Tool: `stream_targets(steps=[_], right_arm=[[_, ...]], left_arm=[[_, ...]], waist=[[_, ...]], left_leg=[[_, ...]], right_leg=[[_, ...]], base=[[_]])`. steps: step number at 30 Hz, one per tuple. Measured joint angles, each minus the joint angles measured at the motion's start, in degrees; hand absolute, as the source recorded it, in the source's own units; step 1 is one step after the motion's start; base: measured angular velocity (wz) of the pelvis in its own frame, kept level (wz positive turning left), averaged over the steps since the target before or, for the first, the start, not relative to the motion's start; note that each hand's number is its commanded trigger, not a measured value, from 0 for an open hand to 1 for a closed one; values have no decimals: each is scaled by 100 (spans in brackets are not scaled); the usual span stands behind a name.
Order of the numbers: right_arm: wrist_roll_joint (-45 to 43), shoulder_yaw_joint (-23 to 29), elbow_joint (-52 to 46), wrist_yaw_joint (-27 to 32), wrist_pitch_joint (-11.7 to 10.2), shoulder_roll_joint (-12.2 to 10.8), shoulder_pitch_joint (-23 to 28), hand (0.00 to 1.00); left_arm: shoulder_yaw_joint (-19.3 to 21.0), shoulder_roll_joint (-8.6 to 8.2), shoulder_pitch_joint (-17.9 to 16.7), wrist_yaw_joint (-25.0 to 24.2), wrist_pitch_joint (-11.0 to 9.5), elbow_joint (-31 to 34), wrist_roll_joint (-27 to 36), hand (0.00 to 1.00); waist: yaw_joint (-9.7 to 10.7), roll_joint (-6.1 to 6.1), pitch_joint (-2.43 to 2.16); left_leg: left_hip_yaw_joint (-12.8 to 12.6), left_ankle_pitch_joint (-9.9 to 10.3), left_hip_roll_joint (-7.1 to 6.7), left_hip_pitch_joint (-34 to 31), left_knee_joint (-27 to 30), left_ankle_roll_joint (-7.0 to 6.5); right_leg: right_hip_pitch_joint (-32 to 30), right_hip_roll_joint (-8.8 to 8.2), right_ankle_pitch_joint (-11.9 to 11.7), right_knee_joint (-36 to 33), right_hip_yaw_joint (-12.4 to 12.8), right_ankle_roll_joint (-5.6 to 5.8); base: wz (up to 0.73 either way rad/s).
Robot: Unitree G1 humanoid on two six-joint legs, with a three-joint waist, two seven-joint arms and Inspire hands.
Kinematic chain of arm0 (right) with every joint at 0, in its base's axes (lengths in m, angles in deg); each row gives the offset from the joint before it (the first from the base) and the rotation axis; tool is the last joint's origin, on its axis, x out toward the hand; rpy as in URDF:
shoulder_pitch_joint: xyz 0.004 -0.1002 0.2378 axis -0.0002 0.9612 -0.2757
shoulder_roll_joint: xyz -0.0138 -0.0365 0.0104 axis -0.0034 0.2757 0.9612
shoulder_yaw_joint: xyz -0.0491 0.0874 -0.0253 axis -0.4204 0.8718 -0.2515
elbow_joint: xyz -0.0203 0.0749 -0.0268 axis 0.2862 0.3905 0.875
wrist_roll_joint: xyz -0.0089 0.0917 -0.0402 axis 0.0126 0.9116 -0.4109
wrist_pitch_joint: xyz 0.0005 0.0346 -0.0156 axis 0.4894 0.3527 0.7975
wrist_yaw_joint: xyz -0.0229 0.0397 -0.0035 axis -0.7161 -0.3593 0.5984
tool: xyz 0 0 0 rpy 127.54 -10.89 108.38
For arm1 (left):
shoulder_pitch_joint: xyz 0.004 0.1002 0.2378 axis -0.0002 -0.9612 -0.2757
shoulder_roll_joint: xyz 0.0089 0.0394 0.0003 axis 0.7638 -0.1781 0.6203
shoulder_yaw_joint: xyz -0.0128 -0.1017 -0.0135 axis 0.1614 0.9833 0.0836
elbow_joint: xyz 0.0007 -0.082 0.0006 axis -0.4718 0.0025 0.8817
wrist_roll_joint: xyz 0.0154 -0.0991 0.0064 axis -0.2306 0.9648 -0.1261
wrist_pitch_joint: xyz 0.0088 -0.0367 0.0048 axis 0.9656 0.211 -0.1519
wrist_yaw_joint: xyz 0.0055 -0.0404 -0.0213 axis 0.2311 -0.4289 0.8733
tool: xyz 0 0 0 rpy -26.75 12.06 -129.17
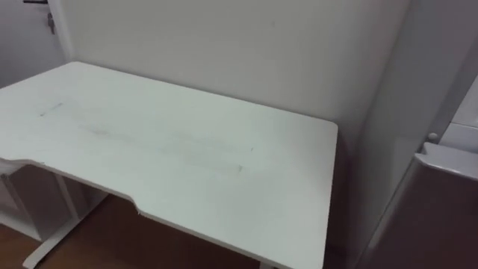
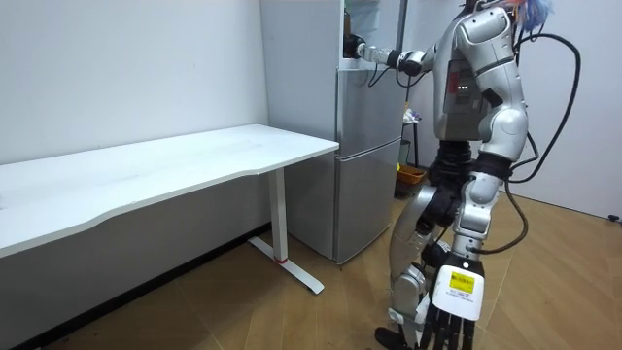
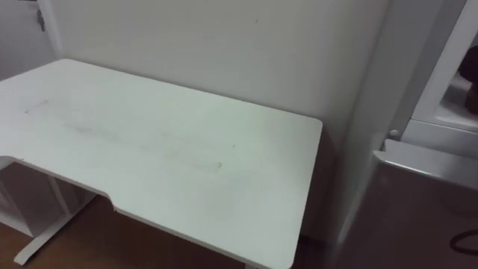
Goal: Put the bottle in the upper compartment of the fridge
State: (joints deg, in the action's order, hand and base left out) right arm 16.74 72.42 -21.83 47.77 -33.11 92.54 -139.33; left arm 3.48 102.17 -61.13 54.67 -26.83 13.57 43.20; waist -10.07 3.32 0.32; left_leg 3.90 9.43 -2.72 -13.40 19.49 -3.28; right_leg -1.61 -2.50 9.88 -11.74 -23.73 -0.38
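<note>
I stand close to the silver three-door fridge, on the room view's right. My right arm is stretched out at shoulder height, and my right hand is at the edge of the open upper compartment. That hand most likely holds something. A dark shape at the right eye view's right edge lies inside the upper compartment. The fridge's grey side and the top of its middle door fill the right. My left hand hangs low by my leg, fingers straight.
A long white desk stands against the wall just left of the fridge, its corner almost touching the fridge's side. In the room view the desk runs leftward. A yellow container sits on the wooden floor behind the fridge.
</note>
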Motion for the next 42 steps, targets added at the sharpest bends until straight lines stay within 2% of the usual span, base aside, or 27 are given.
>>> stream_targets(steps=[1,2,3,6,8,12,16,29,34,42], right_arm=[[-4,-20,73,-24,-16,14,-49,54],[-19,-95,208,-97,-62,22,-117,11],[-20,-103,245,-132,-96,25,-128,0],[-42,-110,271,-280,-241,41,-126,0],[-35,-139,283,-374,-304,57,-135,0],[-36,-200,295,-393,-323,107,-144,0],[-32,-200,358,-379,-322,118,-143,0],[-10,-212,505,-374,-316,122,-138,0],[-1,-252,517,-381,-249,122,-137,0],[35,-317,533,-423,-234,123,-138,0]], left_arm=[[-83,7,0,0,5,-4,3,0],[-133,18,9,-1,16,-25,29,0],[-151,28,18,-1,23,-35,78,0],[-208,63,21,2,46,-43,235,0],[-272,71,20,10,98,-44,354,0],[-333,77,21,14,106,-36,441,0],[-335,93,24,13,107,-33,455,0],[-431,116,23,12,101,-35,658,0],[-431,131,23,15,101,-25,671,0],[-431,135,19,26,84,38,670,0]], waist=[[-10,-39,5],[-10,-73,5],[-5,-89,0],[-11,-149,-13],[-24,-207,-39],[-74,-244,-40],[-78,-213,-33],[-41,-118,-45],[12,-64,-48],[41,-57,-44]], left_leg=[[19,5,-4,-18,22,-6],[38,5,-10,-37,38,-7],[51,7,-12,-56,47,-4],[80,7,-4,-126,82,37],[91,-13,-4,-142,81,43],[91,-53,0,-133,73,29],[78,-70,-8,-140,84,23],[6,-83,-3,-116,70,12],[-4,-94,-8,-89,27,8],[-19,-94,-13,-21,2,7]], right_leg=[[-3,0,-6,0,-4,-8],[-10,1,-10,0,-2,-13],[-26,1,-12,-1,-3,-16],[-82,-3,-25,-4,21,-39],[-95,-4,-28,-4,14,-43],[-93,-1,-32,-2,11,-51],[-86,-12,3,31,-2,-85],[-82,-5,7,100,12,-76],[-50,-10,3,108,18,-71],[8,-14,-1,126,28,-65]], base=[[4],[5],[5],[1],[0],[0],[2],[0],[0],[0]])
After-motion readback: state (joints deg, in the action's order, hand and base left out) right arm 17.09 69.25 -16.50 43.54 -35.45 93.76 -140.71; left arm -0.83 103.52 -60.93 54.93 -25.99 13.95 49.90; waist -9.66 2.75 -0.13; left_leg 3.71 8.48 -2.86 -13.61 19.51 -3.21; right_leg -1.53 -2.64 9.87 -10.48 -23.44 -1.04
